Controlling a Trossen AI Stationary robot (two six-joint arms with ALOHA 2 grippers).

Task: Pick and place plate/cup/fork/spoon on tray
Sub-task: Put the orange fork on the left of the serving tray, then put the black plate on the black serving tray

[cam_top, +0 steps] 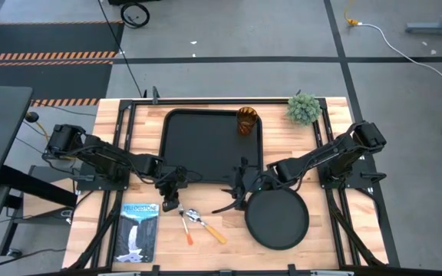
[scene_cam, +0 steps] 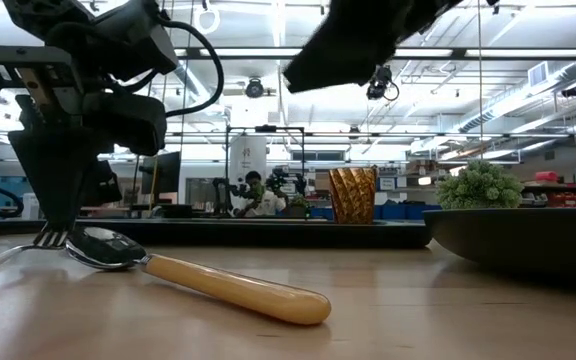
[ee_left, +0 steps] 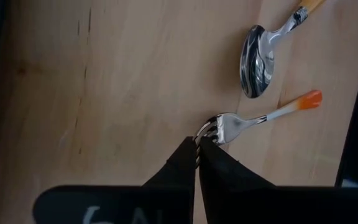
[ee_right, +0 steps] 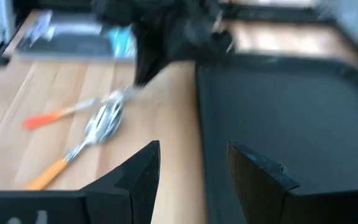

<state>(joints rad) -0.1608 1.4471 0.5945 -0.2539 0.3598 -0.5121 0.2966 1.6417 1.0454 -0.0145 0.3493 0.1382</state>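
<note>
At fork (ee_left: 244, 121) tines, left hand (ee_left: 197, 149) pinched closed

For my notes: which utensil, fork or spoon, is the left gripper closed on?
The fork: the left gripper pinches its tines. The spoon lies free beside it.

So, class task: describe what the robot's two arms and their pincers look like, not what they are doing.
Both arms are matte black and jointed, with thin black cables looping alongside. The left pincer has two dark, flat fingers tapering to points. The right pincer has the same wedge-shaped black fingers. Faint pale markings show on each wrist body in the wrist views.
</note>
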